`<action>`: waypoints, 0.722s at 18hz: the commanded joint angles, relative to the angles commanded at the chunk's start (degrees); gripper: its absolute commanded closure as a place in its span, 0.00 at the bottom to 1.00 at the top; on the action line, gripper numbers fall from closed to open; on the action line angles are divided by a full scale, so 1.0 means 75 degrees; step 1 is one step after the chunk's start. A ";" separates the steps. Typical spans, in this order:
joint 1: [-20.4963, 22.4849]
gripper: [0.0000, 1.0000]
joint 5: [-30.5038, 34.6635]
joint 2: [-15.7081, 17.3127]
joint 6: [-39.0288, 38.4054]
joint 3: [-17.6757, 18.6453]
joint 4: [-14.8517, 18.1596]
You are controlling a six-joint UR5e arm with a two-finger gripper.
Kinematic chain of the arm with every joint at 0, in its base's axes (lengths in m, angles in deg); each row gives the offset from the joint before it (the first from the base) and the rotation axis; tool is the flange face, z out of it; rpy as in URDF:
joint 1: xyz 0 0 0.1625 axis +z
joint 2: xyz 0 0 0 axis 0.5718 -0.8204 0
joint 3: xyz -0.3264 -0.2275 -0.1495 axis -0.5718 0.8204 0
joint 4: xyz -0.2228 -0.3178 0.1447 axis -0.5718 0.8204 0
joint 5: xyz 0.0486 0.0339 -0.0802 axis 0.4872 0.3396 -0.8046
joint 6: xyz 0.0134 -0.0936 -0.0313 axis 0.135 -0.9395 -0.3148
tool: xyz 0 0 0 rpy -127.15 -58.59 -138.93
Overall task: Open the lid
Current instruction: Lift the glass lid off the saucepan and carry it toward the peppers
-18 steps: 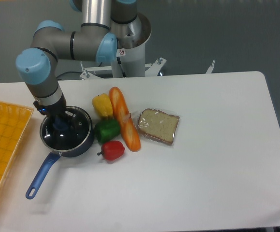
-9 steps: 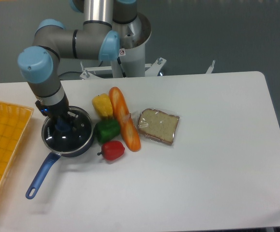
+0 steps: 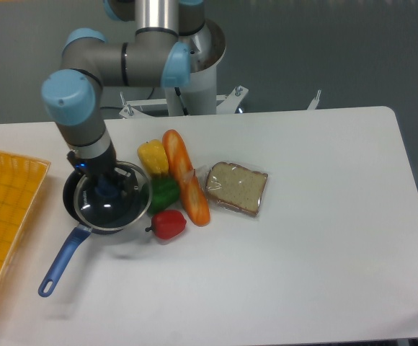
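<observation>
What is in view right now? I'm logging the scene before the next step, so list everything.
lid: 1, clear glass with blue knob, off-centre over the saucepan, shifted toward the peppers
saucepan: 1, dark with blue handle, table left
yellow pepper: 1, behind the green one
green pepper: 1, right of the saucepan
red pepper: 1, in front of the green one
baguette: 1, orange-brown, right of the peppers
bread slice: 1, tan, in clear wrap, table centre
tray: 1, orange, left edge
table: 1, white
gripper: 1, dark, on the lid's knob
</observation>
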 joint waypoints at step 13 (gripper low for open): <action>0.1008 0.39 -0.0035 -0.0094 0.1441 -0.0200 0.0163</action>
